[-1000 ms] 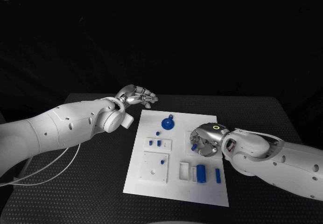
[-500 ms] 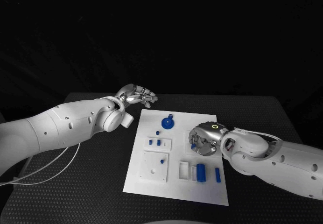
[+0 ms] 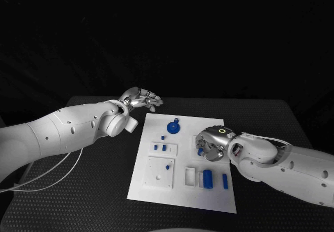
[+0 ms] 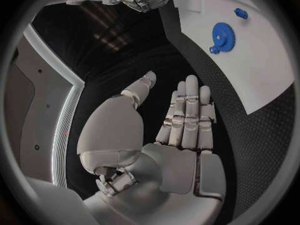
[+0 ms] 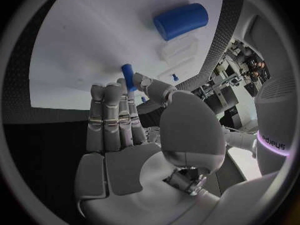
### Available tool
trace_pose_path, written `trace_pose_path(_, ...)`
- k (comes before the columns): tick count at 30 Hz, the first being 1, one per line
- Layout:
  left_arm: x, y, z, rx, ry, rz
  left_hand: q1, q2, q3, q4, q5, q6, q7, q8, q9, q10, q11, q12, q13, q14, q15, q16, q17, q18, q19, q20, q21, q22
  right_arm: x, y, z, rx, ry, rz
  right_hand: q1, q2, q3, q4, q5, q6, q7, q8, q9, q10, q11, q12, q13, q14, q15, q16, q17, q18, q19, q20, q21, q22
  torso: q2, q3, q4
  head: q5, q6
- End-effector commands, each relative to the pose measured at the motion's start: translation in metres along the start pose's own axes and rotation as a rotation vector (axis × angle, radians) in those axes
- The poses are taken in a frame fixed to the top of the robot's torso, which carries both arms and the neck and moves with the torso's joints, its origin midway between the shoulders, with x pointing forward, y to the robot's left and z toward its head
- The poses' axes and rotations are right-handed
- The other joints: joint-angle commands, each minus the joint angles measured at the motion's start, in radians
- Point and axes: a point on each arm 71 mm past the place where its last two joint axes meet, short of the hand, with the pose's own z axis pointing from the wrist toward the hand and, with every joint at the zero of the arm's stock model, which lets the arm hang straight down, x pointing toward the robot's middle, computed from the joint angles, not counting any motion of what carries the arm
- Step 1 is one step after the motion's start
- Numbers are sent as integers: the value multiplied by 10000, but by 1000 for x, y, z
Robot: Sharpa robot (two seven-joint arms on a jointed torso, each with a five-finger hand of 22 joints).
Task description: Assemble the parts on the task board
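The white task board (image 3: 182, 193) lies in the middle of the table. On it are a blue gear (image 3: 173, 127) at the far end, several small blue pegs (image 3: 164, 148), and a thick blue cylinder (image 3: 207, 178) near the front. My right hand (image 3: 211, 144) hovers over the board's right side, pinching a small blue peg (image 5: 127, 75) between thumb and fingers. My left hand (image 3: 143, 100) hangs off the board's far left corner with straight fingers and nothing in it. The left wrist view shows that hand (image 4: 184, 117) beside the gear (image 4: 223, 35).
White raised blocks (image 3: 160, 174) with slots sit on the board's left half, and a pale holder (image 3: 190, 177) stands next to the cylinder (image 5: 181, 20). A slim blue peg (image 3: 225, 181) lies at the board's right edge. A white cable (image 3: 52, 181) trails over the table's left side.
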Motion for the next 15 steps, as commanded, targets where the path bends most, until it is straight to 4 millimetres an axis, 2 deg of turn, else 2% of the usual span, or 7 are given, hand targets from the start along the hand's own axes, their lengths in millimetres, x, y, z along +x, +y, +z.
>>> trace_pose_path(1, 1, -1, 1, 70, 120, -86, 4, 101, -1, 77, -7, -53, -23, 42, -17, -47, -13, 36, -16, -39, 60, -48, 13, 82, -33, 3, -56, 19, -1, 1, -2, -71, -148, -86, 19, 111, 106, -10, 22, 86, -28, 41, 201, 86, -37, 51, 114, 8, -79, 54, 35, 166, 83, -29, 48, 201, -1, 0, -7, -3, -2)
trace_pose_path(9, 0, -1, 1, 61, 85, -74, -4, 105, -6, 85, -8, -57, -22, 44, -18, -49, -12, 36, -18, -39, 61, -52, 19, 80, -33, 4, -60, 23, -4, 0, -7, -97, -451, 116, -45, 79, 180, -34, 22, 116, -47, 63, 275, 116, -59, 67, 209, 23, -101, 90, 82, 166, 124, -52, 100, 198, -1, 2, -6, -7, 7)
trace_pose_path(15, 0, -1, 1, 63, 84, -71, -12, 111, -10, 94, -7, -60, -21, 45, -20, -53, -11, 35, -19, -39, 61, -56, 24, 80, -32, 4, -63, 27, -14, -1, -8, -103, -710, 172, -77, 52, 203, -40, 22, 137, -58, 77, 317, 138, -74, 78, 264, 45, -116, 111, 106, 166, 156, -71, 135, 197, -2, 5, -7, -1, 19)
